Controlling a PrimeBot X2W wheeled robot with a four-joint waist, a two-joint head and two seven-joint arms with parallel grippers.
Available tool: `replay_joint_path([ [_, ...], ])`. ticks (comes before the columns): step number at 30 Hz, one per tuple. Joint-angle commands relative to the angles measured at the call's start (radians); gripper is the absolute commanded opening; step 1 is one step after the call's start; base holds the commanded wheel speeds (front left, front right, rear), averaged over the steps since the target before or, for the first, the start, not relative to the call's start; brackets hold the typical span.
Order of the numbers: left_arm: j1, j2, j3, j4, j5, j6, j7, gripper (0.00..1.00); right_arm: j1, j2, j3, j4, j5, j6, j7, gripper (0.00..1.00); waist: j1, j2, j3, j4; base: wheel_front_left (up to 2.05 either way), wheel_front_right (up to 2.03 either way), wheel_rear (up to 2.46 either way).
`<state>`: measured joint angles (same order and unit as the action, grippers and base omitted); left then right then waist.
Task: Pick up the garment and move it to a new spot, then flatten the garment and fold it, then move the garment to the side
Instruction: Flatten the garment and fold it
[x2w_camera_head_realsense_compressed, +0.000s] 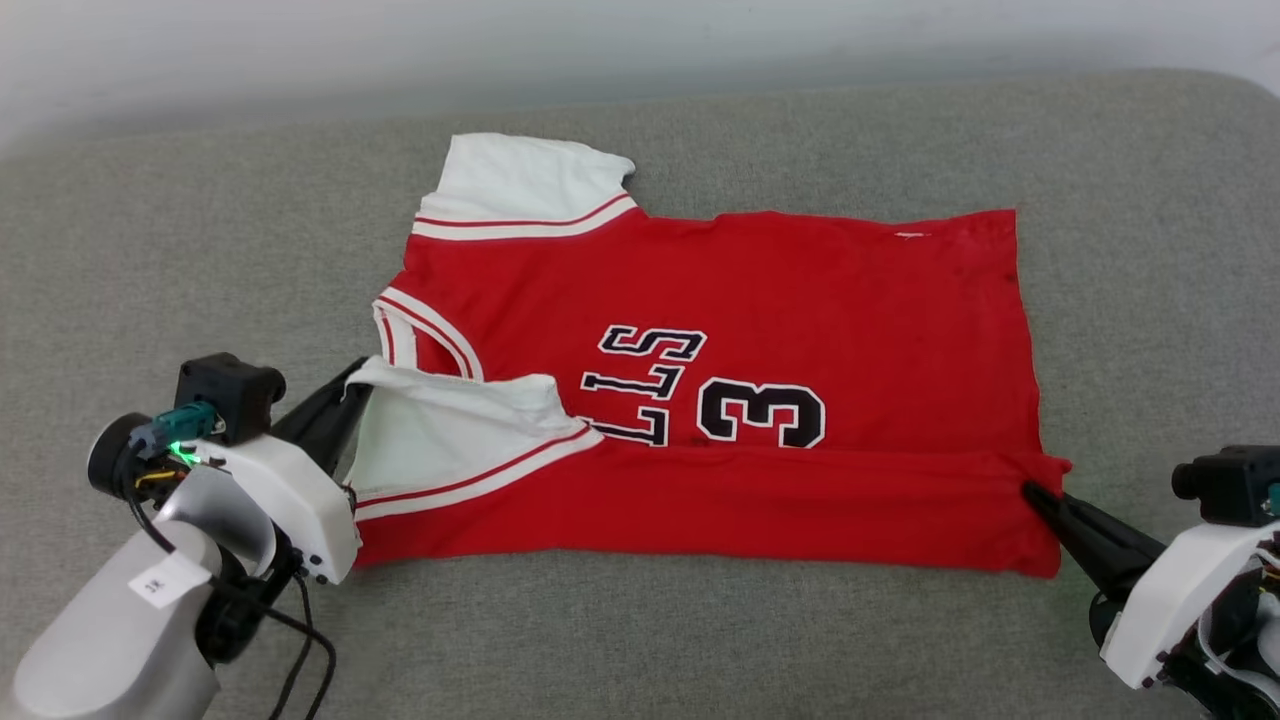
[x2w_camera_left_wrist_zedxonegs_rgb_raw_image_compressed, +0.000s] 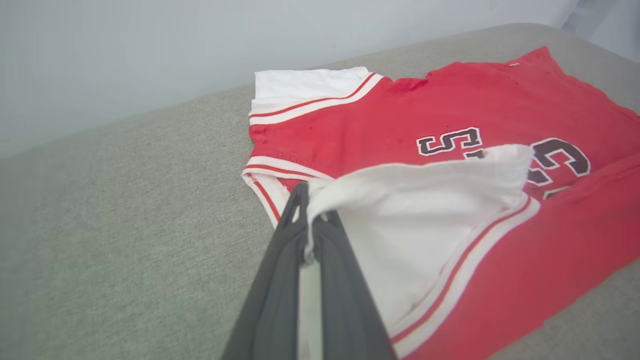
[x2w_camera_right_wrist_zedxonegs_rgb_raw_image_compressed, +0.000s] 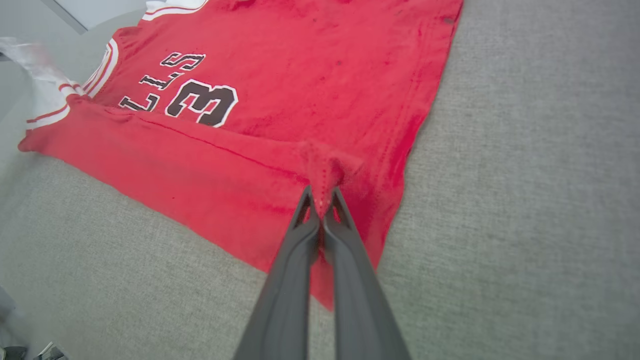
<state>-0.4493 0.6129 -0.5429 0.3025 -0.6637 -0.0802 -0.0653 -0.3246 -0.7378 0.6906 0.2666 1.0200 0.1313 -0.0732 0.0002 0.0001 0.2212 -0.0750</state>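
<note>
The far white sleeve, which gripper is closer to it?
Left. The left gripper pinches the near sleeve, beside the far white sleeve; the right gripper holds the garment's hem corner, opposite end.

The head camera looks from above, forward and down, and sees the garment (x2w_camera_head_realsense_compressed: 800, 300) whole on the grey fabric surface (x2w_camera_head_realsense_compressed: 200, 250). The left wrist camera sits low and near, behind the left gripper (x2w_camera_left_wrist_zedxonegs_rgb_raw_image_compressed: 306, 200), facing the sleeve side. The right wrist camera looks steeply down at the hem. All 3 views share the black lettering (x2w_camera_head_realsense_compressed: 645, 385)

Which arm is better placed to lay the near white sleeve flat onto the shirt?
Left: the left tool pinches that sleeve; the right tool holds the hem corner, away from it.
</note>
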Motion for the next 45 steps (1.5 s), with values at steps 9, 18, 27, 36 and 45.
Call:
replay_joint_path([
  [9,-0.114,-0.032,-0.039,0.198,0.017,-0.032,-0.008,0.0,-0.083,0.038,0.038,0.058,-0.017,-0.001,-0.005,0.0,-0.0002,-0.0001,0.091,-0.023,0.0,0.0,0.0],
  [18,-0.187,-0.104,-0.135,0.423,-0.029,-0.05,-0.078,1.0,-0.119,0.061,0.085,0.11,-0.006,-0.001,-0.035,1.0,-0.0002,-0.0001,0.074,-0.017,0.0,0.0,0.0],
  [27,-0.237,-0.052,-0.178,0.364,-0.106,-0.049,-0.042,1.0,-0.08,0.039,0.028,0.094,-0.034,-0.001,-0.096,1.0,-0.0002,-0.0001,-0.004,0.014,0.0,0.0,0.0],
  [36,-0.289,0.054,-0.251,0.204,-0.316,-0.05,0.37,1.0,-0.04,0.054,-0.019,0.075,-0.072,-0.001,-0.068,1.0,-0.0002,-0.0001,-0.043,0.034,0.0,0.0,0.0],
  [45,-0.312,0.117,-0.329,0.108,-0.442,-0.041,0.752,1.0,-0.026,0.083,-0.046,0.062,-0.1,-0.001,-0.04,1.0,-0.0002,-0.0001,-0.055,0.027,0.0,0.0,0.0],
])
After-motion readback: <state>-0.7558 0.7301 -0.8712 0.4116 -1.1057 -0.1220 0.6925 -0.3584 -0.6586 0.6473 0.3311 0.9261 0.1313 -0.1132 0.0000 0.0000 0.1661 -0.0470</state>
